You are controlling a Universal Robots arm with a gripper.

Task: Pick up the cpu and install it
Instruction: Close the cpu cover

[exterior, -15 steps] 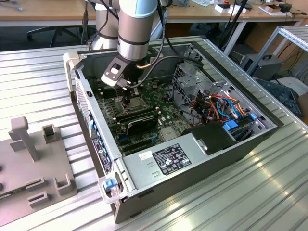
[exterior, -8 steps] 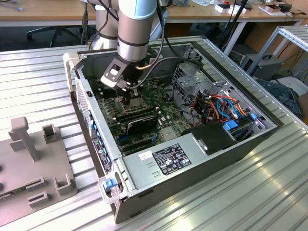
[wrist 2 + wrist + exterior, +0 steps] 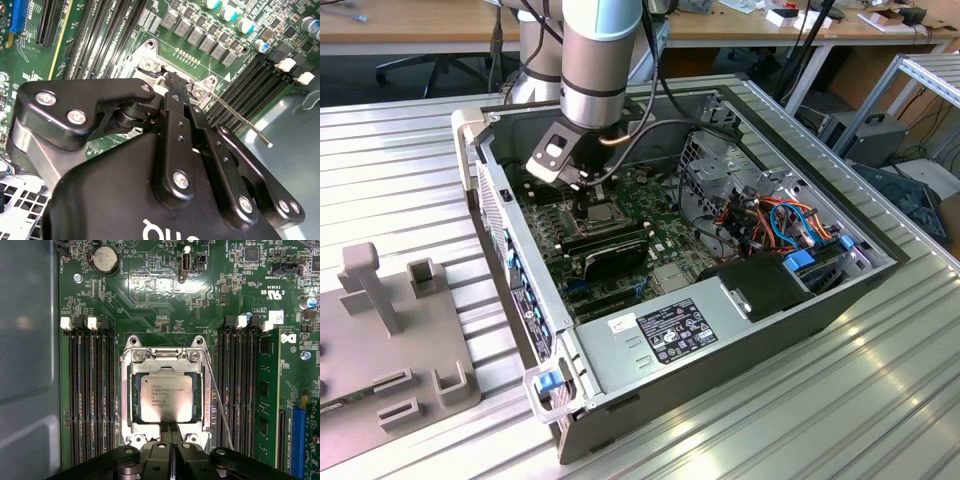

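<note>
So the cpu (image 3: 166,399) is lying flat inside the socket frame (image 3: 126,390), metal top up. The gripper (image 3: 170,426) has its two fingers pinched together with no gap and nothing between them. The tips sit right at one edge of the frame, next to the chip's side; whether they actually touch the chip, I honestly can't tell. In the second wrist view the gripper's own body covers most of the frame, so the chip is hidden there, while the thin lever wire (image 3: 240,120) sticks out beside the frame. In the exterior view the arm reaches down into the open computer case (image 3: 770,350) and covers only part of the frame, so it still shows beside the gripper. Count: one cpu, one frame, one lever wire, two banks of memory slots flanking the frame, one green memory stick (image 3: 267,390) seated, and one coin cell (image 3: 105,259) further off.
</note>
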